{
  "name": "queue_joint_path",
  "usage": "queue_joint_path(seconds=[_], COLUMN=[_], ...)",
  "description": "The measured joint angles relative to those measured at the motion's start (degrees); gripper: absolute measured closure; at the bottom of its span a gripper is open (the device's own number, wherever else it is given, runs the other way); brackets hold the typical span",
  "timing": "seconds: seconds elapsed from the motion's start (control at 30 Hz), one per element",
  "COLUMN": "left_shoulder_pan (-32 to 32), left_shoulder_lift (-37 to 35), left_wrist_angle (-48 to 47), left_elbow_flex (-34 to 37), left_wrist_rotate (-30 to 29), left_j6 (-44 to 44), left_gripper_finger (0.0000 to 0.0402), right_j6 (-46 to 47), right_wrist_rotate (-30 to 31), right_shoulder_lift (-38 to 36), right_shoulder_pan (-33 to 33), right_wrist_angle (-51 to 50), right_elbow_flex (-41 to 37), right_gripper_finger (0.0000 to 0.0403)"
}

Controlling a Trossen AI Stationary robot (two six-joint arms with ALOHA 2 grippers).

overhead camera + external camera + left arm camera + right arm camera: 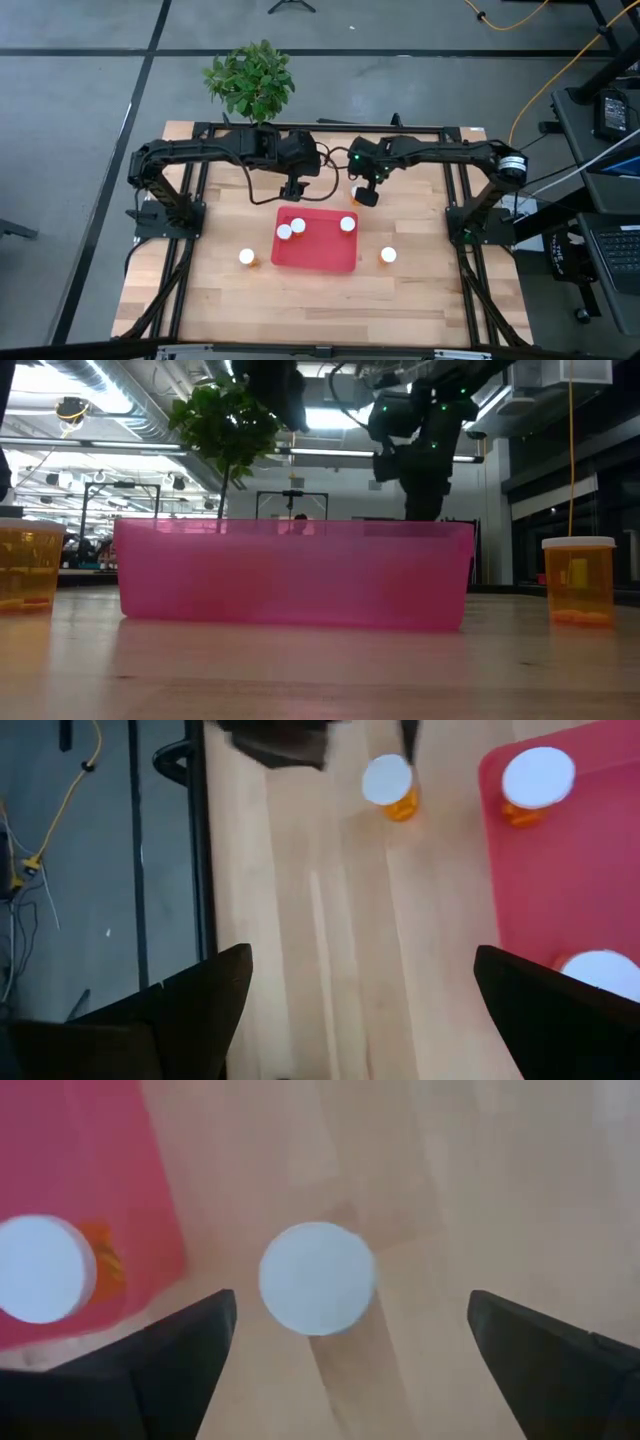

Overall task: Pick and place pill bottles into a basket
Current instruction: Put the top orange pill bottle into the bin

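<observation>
The red basket lies near the middle of the wooden counter, with bare wood open in front of it and to both sides. Its far edge is the crowded part, since both hands hover just beyond it.

Six pill bottles show from above, amber with round white caps:
- three stand upright inside the basket, two touching near its left far corner and one near its right far corner;
- one stands on the counter just left of the basket;
- one stands on the counter to the basket's right;
- one stands just past the basket's right far corner, directly under the right hand (from above only part of its white cap and some orange show).

The right hand hangs over that last bottle, fingers spread wide and holding nothing; the white cap sits between them in the wrist view. The left hand hovers above the basket's far left edge, fingers also wide apart and empty.

A potted plant stands beyond the counter's far edge.
</observation>
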State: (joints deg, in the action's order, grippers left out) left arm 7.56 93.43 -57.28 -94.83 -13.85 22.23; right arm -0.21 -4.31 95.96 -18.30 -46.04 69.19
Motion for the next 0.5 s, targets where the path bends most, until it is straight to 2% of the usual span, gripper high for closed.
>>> queue_joint_path(seconds=[0.5], left_shoulder_pan=[1.23], left_shoulder_lift=[0.02], left_wrist_angle=[0.05], left_elbow_flex=[0.00], left_wrist_rotate=[0.04], left_j6=[-0.17], left_gripper_finger=[0.0027], right_j6=[-1.26], right_wrist_rotate=[-1.41], right_shoulder_lift=[6.37], right_shoulder_pan=[0.20], right_wrist_angle=[1.99], right_elbow_flex=[0.00], right_gripper_finger=[0.0003])
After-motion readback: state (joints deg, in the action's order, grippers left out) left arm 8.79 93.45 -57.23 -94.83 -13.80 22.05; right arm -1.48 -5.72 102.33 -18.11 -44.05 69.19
